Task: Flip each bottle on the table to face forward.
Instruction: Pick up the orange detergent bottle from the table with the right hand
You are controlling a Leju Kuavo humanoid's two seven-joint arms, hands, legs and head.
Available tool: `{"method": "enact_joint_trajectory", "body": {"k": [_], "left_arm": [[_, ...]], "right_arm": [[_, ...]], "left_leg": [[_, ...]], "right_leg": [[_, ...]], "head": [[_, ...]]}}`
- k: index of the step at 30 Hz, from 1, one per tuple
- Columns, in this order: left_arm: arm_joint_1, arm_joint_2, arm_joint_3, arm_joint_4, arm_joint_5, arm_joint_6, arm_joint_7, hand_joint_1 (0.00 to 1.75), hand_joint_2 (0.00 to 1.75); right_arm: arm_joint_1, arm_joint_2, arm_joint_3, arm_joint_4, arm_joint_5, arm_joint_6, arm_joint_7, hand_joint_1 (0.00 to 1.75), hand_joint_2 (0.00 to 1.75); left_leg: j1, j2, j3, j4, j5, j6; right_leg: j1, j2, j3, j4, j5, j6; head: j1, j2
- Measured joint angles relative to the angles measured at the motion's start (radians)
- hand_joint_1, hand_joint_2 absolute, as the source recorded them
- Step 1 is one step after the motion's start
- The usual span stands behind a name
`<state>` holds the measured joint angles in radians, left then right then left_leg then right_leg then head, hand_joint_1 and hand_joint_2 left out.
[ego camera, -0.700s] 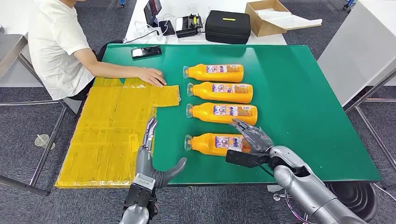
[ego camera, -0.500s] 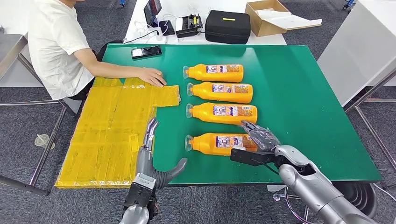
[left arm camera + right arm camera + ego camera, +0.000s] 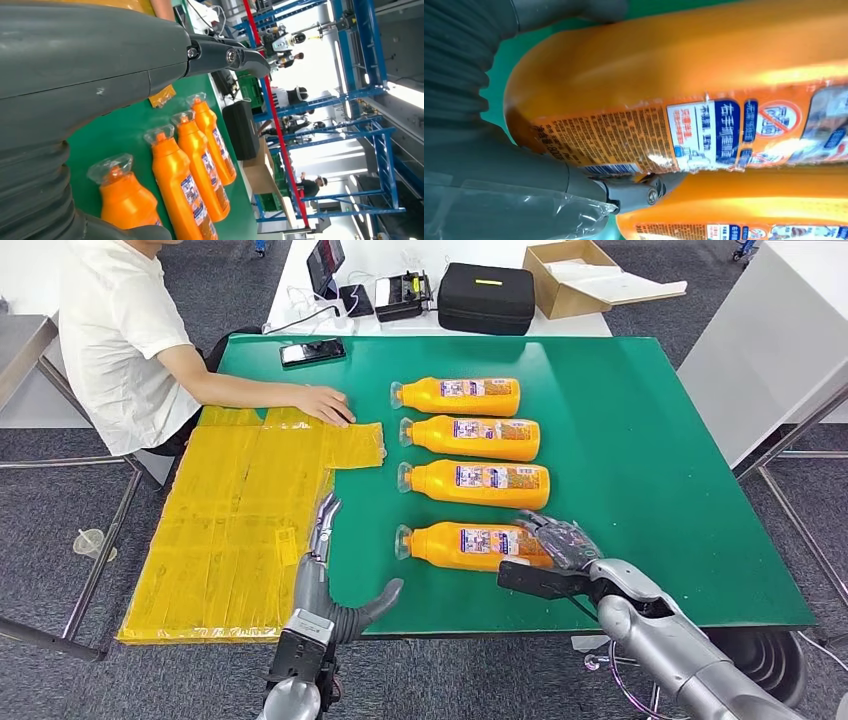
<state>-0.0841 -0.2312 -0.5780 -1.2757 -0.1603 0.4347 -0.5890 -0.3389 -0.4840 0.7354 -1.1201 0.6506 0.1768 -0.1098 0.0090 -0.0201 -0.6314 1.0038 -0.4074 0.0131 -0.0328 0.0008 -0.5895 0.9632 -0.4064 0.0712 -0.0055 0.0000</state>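
Note:
Several orange bottles lie in a column on the green table (image 3: 650,460), caps pointing left, labels up. The nearest bottle (image 3: 455,545) has my right hand (image 3: 556,548) at its base end, fingers curled over the top and the thumb along its near side. In the right wrist view that bottle (image 3: 704,65) sits between the thumb and a finger (image 3: 639,192) that lies against its label. My left hand (image 3: 325,575) is held open above the table left of the bottles, fingers stretched forward. The left wrist view shows the bottle row (image 3: 192,170) past the hand.
A large yellow sheet (image 3: 240,520) covers the table's left side, with a seated person's hand (image 3: 325,403) on its far edge. A phone (image 3: 313,351) lies at the back left. A black case (image 3: 487,298) and a cardboard box (image 3: 580,275) stand behind.
My right hand has shifted right and down, from fingers spread above the nearest bottle to fingers curled over its base. The left hand and the other bottles have stayed put.

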Motion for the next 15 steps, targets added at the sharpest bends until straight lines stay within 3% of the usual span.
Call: {"method": "enact_joint_trajectory", "body": {"k": [11,15], "left_arm": [[-0.01,0.001,-0.014,0.019,0.01,0.006,-0.008,0.0,1.75],[-0.01,0.001,-0.014,0.022,0.055,-0.005,-0.017,0.0,1.75]], "right_arm": [[-0.006,0.021,-0.004,0.051,-0.041,0.003,-0.025,1.75,1.75],[0.003,0.032,-0.016,0.052,-0.116,-0.004,-0.071,1.75,1.75]], "left_leg": [[0.0,0.0,0.009,0.0,-0.001,0.0],[0.0,0.0,0.01,0.0,-0.001,0.0]], "right_leg": [[0.0,0.0,0.009,0.0,0.0,0.0],[0.0,0.0,0.01,0.0,0.0,0.0]], "head": [[0.0,0.0],[0.0,0.0]]}}
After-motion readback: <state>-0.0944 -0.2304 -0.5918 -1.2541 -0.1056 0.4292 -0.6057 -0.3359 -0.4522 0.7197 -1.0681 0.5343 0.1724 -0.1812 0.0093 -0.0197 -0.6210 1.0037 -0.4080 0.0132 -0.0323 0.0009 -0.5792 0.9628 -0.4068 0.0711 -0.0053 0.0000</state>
